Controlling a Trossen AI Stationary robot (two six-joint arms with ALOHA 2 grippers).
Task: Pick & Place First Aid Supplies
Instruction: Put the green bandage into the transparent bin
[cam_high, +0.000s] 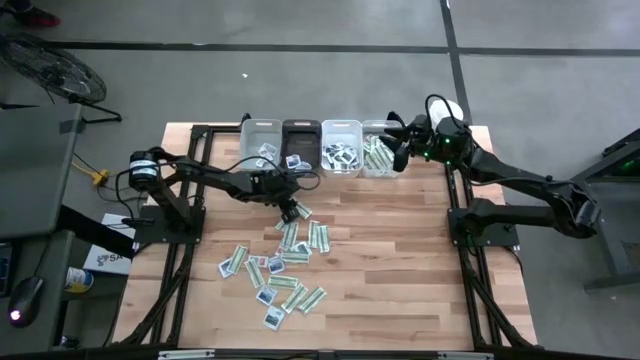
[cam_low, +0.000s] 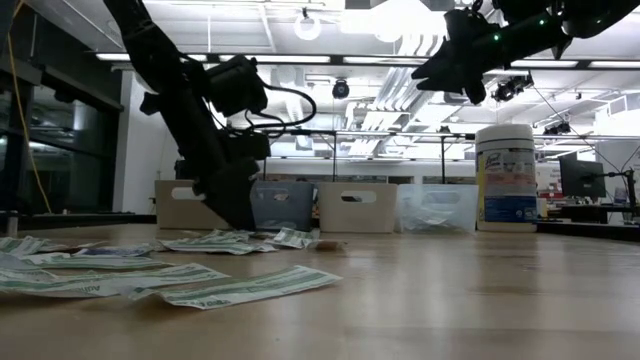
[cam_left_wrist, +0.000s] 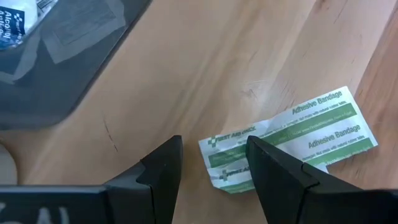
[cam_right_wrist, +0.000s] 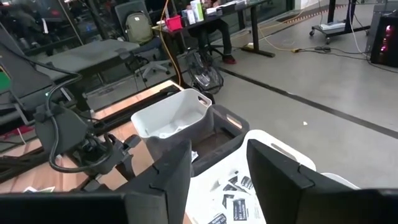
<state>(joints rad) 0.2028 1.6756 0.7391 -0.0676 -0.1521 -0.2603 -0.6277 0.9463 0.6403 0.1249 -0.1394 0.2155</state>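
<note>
Now we judge pickup underway: left gripper (cam_left_wrist: 211, 168), fingers parted, empty, straddles a green-and-white bandage strip (cam_left_wrist: 292, 137); next, descend and close.

Right gripper (cam_right_wrist: 217, 174) hangs parted and empty over the bins (cam_high: 342, 128).

From my left wrist camera, one finger (cam_left_wrist: 273, 180) covers part of the green-and-white strips (cam_left_wrist: 298, 137). Overhead, the packets (cam_high: 341, 157) in the bins (cam_high: 342, 128) are too small to read, and my right pincer (cam_high: 398, 157) hides some.

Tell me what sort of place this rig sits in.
Probably a robotics lab or open workshop: a bare concrete floor around the wooden table, desks with an office chair beyond it, and strip ceiling lights over an open-plan room.
</note>
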